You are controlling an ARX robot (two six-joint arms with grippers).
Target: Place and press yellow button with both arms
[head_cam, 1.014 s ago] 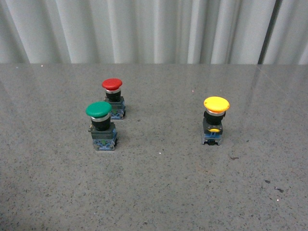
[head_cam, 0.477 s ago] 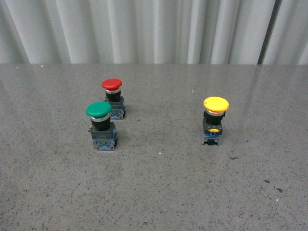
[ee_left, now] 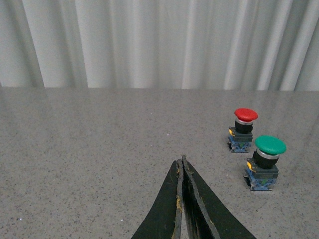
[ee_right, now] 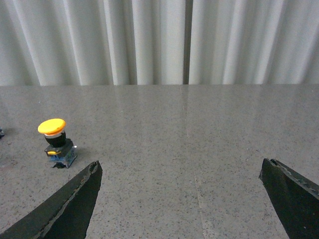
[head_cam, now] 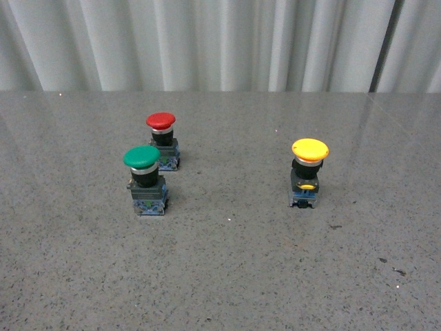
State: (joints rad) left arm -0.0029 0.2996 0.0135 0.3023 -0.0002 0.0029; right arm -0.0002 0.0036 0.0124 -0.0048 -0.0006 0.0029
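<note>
The yellow button (head_cam: 309, 172) stands upright on the grey table, right of centre in the front view, with a yellow cap, black collar and a yellow tab on its block. The right wrist view also shows the yellow button (ee_right: 56, 143), beyond and outside one finger of my right gripper (ee_right: 180, 168), which is open wide over bare table. My left gripper (ee_left: 182, 160) is shut with nothing in it, its fingertips pressed together above the table. Neither arm appears in the front view.
A green-capped button (head_cam: 145, 181) and a red-capped button (head_cam: 162, 140) stand close together left of centre. In the left wrist view the green button (ee_left: 265, 162) and the red button (ee_left: 243, 129) sit off to one side of the shut fingers. A white pleated curtain (head_cam: 220, 41) backs the table.
</note>
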